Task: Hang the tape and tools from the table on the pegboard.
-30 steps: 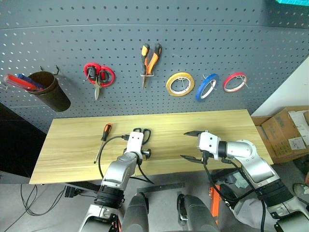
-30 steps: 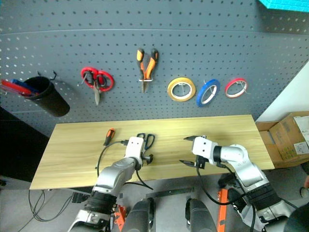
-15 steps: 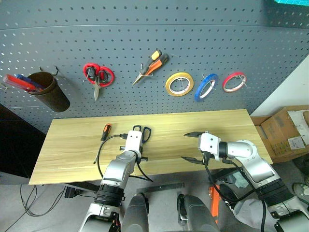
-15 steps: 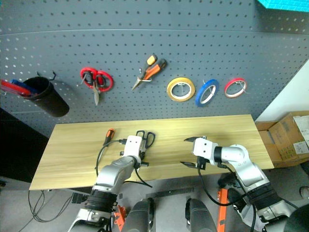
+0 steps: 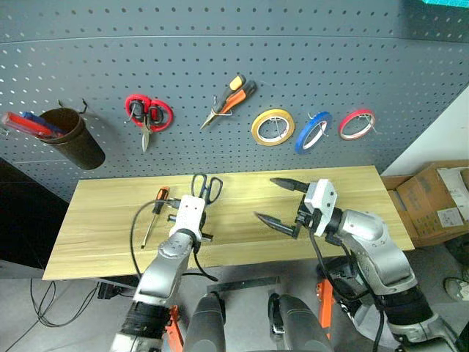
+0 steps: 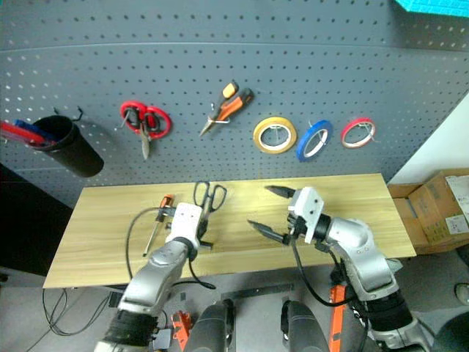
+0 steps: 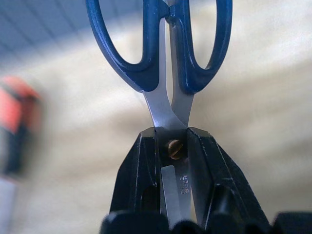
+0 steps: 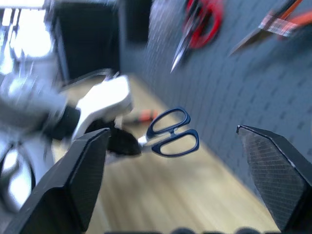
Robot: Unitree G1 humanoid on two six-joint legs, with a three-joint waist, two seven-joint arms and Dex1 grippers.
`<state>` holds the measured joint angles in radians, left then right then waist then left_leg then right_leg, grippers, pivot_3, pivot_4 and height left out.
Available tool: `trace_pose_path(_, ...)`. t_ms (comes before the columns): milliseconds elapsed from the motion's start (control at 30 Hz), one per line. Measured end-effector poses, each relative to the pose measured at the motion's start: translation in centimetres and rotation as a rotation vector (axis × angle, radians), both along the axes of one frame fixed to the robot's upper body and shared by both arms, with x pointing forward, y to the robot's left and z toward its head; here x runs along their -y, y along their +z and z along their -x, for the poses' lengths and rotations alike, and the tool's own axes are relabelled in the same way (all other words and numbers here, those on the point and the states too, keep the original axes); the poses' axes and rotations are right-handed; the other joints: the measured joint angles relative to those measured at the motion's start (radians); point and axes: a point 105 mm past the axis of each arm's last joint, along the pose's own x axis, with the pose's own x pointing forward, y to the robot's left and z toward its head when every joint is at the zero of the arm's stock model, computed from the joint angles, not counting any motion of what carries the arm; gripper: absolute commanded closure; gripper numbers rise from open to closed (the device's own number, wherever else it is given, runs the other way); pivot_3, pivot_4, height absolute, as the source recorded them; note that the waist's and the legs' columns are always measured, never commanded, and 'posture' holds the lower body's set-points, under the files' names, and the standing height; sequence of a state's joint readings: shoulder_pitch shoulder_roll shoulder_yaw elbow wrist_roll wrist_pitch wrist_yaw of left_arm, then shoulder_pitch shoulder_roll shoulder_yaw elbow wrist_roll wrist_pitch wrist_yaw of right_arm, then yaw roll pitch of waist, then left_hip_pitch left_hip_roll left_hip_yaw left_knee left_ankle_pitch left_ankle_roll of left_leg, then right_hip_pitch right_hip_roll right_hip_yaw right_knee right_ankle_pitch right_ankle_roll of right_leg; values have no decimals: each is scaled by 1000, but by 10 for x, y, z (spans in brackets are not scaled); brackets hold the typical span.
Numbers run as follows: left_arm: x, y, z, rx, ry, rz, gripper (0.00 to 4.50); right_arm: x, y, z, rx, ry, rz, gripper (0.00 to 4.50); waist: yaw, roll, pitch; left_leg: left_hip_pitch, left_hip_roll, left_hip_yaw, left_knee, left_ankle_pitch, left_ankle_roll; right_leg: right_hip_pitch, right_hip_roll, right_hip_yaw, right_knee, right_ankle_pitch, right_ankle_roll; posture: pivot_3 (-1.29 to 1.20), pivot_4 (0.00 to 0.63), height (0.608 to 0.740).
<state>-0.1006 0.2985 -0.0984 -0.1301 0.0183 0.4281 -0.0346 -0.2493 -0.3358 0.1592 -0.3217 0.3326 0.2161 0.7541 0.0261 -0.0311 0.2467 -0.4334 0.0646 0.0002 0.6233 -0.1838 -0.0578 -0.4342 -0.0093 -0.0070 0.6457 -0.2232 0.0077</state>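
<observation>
Since a second earlier, the left gripper (image 7: pixel 173 146) had clamped at the pivot of the blue-looped steel scissors (image 5: pixel 201 188) and lifted them off the pale yellowish plank table (image 5: pixel 110 235), loops pointing at 12 o'clock toward the dark blue-grey perforated pegboard (image 5: pixel 220 37). Right gripper (image 5: pixel 278 203) had risen too, jaws wide apart, empty. Orange-and-black pliers (image 5: pixel 229 100) had swung askew on their hook. Thin orange-and-black-handled screwdriver (image 5: pixel 152 217) lay on the table at the scissors' 9 o'clock. Blue tape ring (image 5: pixel 314 131) already hung. Advice: keep the pivot grip firm, present one loop square to a free hook, release only once seated.
</observation>
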Motion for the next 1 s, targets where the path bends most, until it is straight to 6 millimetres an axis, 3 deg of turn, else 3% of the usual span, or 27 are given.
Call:
trace_pose_path(200, -18, 38, 21, 283, -15, -173, 3944, -13, 30, 5, -60, 23, -212, 0, 8, -2, -14, -1, -1, 2, 1, 0, 0, -1, -2, -1, 0, 0, 1, 174, 120, 740)
trace_pose_path(333, -21, 61, 19, 417, 24, -216, 3944, -24, 61, 0, 11, 38, -296, 0, 26, -3, -32, -1, 0, 2, 1, 0, 0, -1, -1, -1, 0, 1, 2, 191, 99, 740)
trace_pose_path(567, -32, 94, 1, 539, 113, -196, 3944, -28, 65, -18, 52, 3, -305, 0, 52, -9, -57, -1, 0, 3, 2, 0, 0, 0, -1, -1, 0, 2, 2, 196, 79, 740)
trace_pose_path(1000, -39, 82, -14, 455, 121, -24, 3944, -24, 61, -26, 91, -55, -269, 0, 52, -10, -78, 2, 1, 2, 5, 0, 0, 4, 2, -1, 2, 3, 2, 177, 76, 740)
